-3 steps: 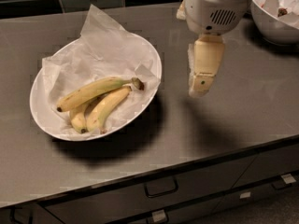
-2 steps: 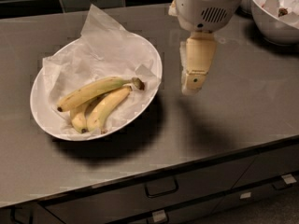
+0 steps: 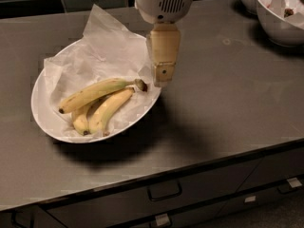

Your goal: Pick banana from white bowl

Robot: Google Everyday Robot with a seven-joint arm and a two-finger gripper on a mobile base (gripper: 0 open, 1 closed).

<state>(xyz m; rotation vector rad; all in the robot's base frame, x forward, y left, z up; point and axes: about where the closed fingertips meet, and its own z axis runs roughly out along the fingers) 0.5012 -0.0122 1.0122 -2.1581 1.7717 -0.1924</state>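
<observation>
Near the left edge of the counter [image 3: 228,108] sits the white bowl [image 3: 40,113], where the banana [image 3: 95,93] lies against two shorter bananas [image 3: 111,109], its dark stem [image 3: 140,84] toward the right rim. The gripper [image 3: 163,75] hangs above that rim, just beside the stem, carrying nothing; open or closed, I cannot tell. I judge the fruit light, soft and smooth, so I would take it gently across the middle.

Banana [image 3: 97,93] in white bowl [image 3: 42,115], claw [image 3: 162,81] over right rim.
</observation>
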